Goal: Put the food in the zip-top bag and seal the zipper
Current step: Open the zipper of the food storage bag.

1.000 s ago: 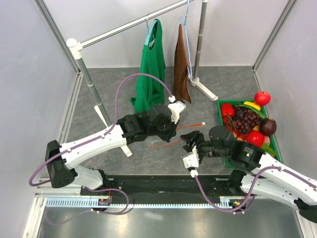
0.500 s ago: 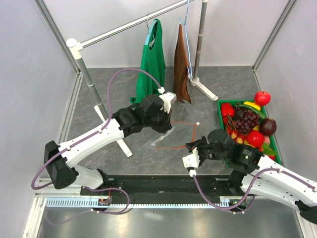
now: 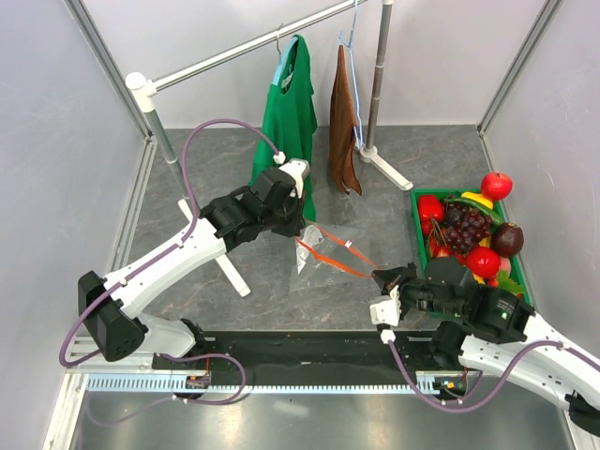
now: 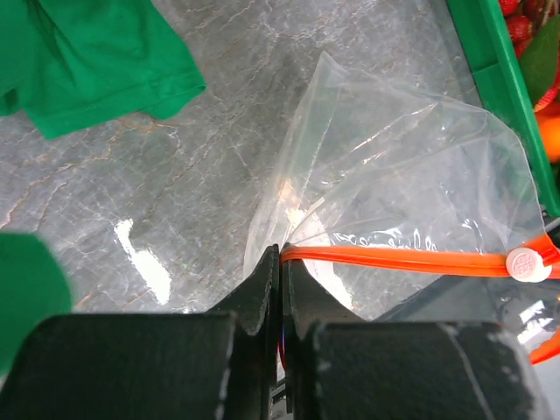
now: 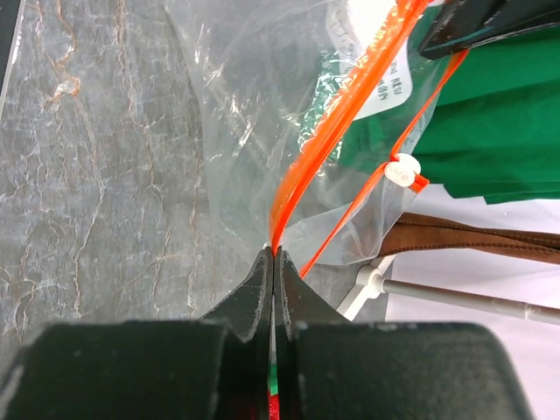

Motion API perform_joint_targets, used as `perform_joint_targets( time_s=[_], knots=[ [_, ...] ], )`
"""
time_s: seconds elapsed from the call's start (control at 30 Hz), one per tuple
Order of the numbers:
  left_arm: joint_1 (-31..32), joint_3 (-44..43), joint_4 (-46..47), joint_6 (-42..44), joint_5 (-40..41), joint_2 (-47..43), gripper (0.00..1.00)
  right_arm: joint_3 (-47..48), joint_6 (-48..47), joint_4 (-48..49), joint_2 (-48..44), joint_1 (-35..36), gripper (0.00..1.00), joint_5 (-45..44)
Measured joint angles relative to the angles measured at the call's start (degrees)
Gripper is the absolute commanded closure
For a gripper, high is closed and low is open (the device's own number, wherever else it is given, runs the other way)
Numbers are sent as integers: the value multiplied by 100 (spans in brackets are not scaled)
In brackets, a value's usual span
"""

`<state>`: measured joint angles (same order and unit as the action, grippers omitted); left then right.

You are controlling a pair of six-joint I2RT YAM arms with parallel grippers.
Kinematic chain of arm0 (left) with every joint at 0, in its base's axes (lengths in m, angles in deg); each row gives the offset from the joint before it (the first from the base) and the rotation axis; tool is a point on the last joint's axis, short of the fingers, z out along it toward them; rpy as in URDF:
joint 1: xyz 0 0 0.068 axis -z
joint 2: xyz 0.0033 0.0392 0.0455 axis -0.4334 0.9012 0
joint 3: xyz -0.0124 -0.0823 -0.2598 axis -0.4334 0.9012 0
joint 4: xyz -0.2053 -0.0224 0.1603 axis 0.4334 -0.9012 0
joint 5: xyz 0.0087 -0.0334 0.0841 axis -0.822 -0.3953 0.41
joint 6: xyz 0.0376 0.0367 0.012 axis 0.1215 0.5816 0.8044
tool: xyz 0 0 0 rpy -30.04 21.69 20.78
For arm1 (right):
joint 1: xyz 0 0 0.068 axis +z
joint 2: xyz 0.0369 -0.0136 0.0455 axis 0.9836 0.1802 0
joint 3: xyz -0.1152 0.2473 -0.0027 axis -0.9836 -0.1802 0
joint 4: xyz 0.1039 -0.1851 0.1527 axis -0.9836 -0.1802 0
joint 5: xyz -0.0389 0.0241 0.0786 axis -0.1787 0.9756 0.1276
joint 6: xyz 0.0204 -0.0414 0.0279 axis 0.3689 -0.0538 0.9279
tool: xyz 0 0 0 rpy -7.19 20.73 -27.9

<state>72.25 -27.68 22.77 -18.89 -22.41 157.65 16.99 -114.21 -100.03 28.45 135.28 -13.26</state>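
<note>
The zip-top bag (image 3: 322, 261) hangs clear and crinkled between my two grippers over the grey table. Its orange zipper (image 3: 339, 257) is stretched between them, with a white tab (image 3: 347, 246) on it. My left gripper (image 3: 300, 234) is shut on the zipper's far-left end (image 4: 411, 260), beside the bag (image 4: 411, 166) and tab (image 4: 523, 262). My right gripper (image 3: 380, 277) is shut on the zipper's near-right end (image 5: 337, 122), at the bag's right side. The food (image 3: 464, 227) lies piled in a tray at the right: a red apple (image 3: 497, 185), a maroon fruit (image 3: 507, 240) and purple grapes.
The food's green tray (image 3: 414, 211) stands against the right wall. A clothes rack (image 3: 178, 169) spans the back, with a green shirt (image 3: 286, 141) and a brown cloth (image 3: 344, 131) hanging just behind the bag. The rack's white foot (image 3: 389, 169) rests on the table.
My right gripper has shut on the zipper's near end and drawn back to the right. My left gripper has moved back and left, stretching the zipper taut.
</note>
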Motion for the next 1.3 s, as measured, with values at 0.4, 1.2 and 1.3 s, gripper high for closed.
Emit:
perform_joint_targets(
  time_s=[0.4, 1.2, 1.3],
  knots=[
    [168, 160, 13, -127, 398, 2, 98, -79, -87, 289, 896, -2, 100, -107],
    [-162, -385, -201, -1099, 763, 1436, 98, 1596, 2618, 330, 1497, -258, 4, -651],
    [-162, -538, -223, -1178, 662, 1436, 98, 2002, 3261, 258, 1554, -649, 2, -890]
  ],
)
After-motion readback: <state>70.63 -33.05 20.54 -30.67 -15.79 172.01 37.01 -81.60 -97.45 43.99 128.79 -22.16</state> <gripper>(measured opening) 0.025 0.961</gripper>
